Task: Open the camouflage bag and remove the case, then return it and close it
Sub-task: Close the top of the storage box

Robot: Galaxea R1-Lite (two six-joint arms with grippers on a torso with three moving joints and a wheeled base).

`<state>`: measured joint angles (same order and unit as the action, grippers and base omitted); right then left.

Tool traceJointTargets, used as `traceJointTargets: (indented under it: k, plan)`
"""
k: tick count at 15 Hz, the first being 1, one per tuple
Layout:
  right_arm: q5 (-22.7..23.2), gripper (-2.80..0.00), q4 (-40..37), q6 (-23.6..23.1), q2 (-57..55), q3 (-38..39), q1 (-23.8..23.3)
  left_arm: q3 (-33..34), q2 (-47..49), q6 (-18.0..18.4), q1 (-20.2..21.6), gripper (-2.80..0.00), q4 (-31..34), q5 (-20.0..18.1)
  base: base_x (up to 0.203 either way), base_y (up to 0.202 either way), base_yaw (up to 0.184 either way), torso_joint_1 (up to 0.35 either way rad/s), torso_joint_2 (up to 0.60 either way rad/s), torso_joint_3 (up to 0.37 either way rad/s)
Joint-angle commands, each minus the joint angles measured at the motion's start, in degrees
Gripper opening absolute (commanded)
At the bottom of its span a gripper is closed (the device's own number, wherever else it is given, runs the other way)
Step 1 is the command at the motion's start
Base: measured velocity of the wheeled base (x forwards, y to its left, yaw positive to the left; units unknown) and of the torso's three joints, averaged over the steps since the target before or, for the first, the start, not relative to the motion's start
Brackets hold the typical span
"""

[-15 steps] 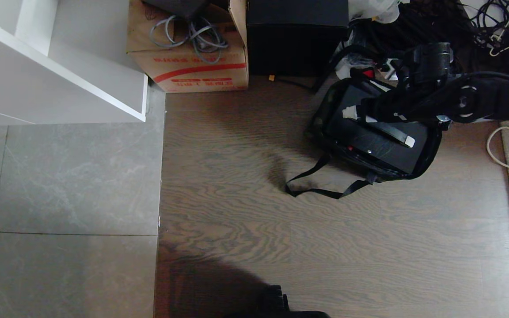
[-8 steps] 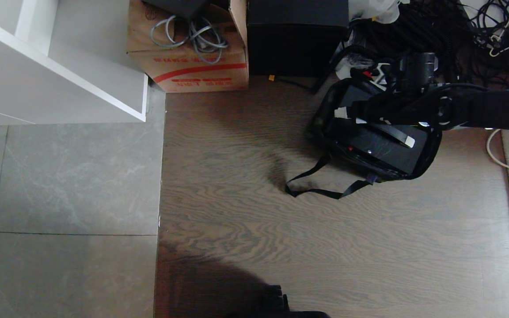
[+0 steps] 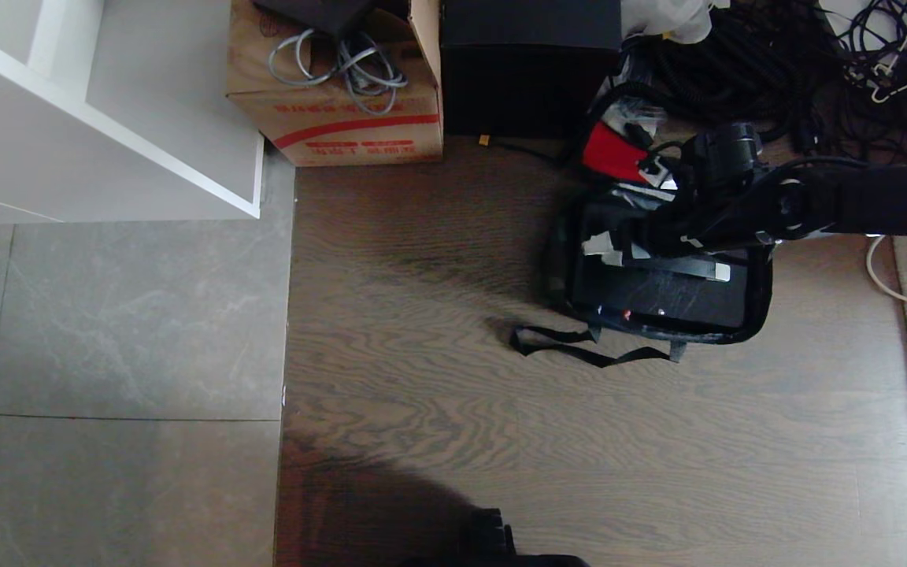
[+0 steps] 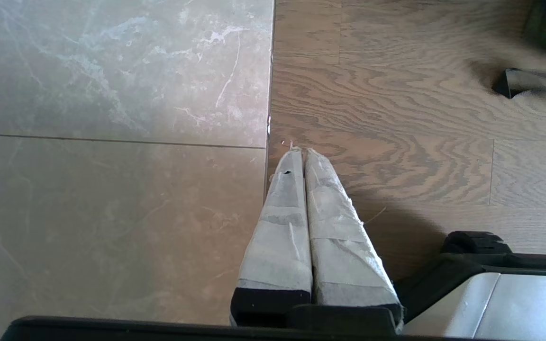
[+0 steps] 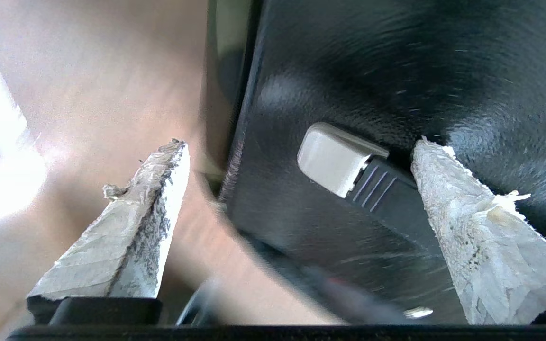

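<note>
While my right gripper [image 3: 607,246] hangs over the black case [image 3: 670,295], its taped fingers [image 5: 472,227] stand wide apart and clamp on nothing. One finger lies beside the silver end [image 5: 334,158] of the case's handle [image 3: 678,266]; the other is out past the case's edge, over the wood floor [image 3: 422,394]. The case lies flat inside the open camouflage bag [image 3: 760,303], whose dark rim wraps around it. Behind the case, the bag's red inner panel [image 3: 611,153] shows. The bag's black strap [image 3: 579,346] trails on the floor in front of the case. Farther behind the case stands a tall black box [image 3: 528,67], with a cardboard box [image 3: 335,118] holding grey cables [image 3: 343,67] beside it. My left gripper [image 4: 300,150] is well apart from the case, above the seam where the wood meets the grey tiles [image 4: 112,118], its taped fingers pressed together on nothing.
</note>
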<state>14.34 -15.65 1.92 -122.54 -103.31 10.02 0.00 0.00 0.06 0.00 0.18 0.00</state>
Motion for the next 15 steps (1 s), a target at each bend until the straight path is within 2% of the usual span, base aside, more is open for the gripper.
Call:
traceJointTargets:
  k: [1, 3, 4, 6, 7, 10, 11, 13, 15]
  plan:
    - [1.0, 0.00, -1.2, -0.3, 1.2, 2.3, -0.1, 0.0, 0.0, 0.0, 0.0, -2.80, 0.0, 0.0, 0.000, 0.000, 0.000, 0.000, 0.00, 0.000]
    - [1.2, 0.00, -1.7, -1.1, 3.1, 6.4, -0.2, -0.1, 0.0, 0.0, 0.0, -2.80, 0.0, 0.0, 0.000, 0.000, 0.000, 0.000, 0.00, 0.000]
    - [1.3, 0.00, -1.7, -3.6, 4.2, 8.0, -0.2, 0.0, 0.0, 0.0, 0.0, -2.80, 0.0, 0.0, 0.000, 0.000, 0.000, 0.000, 0.00, 0.000]
    - [1.3, 0.00, -1.7, -3.9, 4.5, 5.8, -0.1, 0.0, 0.0, 0.0, 0.0, -2.80, -0.1, 0.0, 0.000, 0.000, 0.000, 0.000, 0.00, 0.000]
    - [2.5, 0.00, -2.2, -2.1, 5.0, 4.9, 0.8, 0.0, 0.0, 0.0, 0.0, -2.80, 0.0, 0.0, 0.000, 0.000, 0.000, 0.000, 0.00, 0.000]
    - [9.6, 0.00, -4.6, -0.5, 7.4, 5.2, 4.9, 0.0, 0.0, -0.1, 0.0, -2.80, 0.0, 0.0, 0.000, 0.000, 0.000, 0.000, 0.00, 0.000]
    - [10.3, 0.00, -5.7, 0.1, 8.0, 5.4, 6.5, -0.1, 0.0, 0.0, 0.0, -2.80, 0.0, 0.0, 0.000, 0.000, 0.000, 0.000, 0.00, 0.000]
    - [8.9, 0.00, -5.5, 0.0, 8.0, 6.7, 9.6, 0.0, 0.0, 0.0, 0.0, -2.80, 0.0, 0.0, 0.000, 0.000, 0.000, 0.000, 0.00, 0.000]
    - [2.1, 0.00, -3.9, -0.1, 6.6, 6.4, 12.1, 0.0, 0.0, 0.0, 0.0, -2.80, 0.0, 0.0, 0.000, 0.000, 0.000, 0.000, 0.00, 0.000]
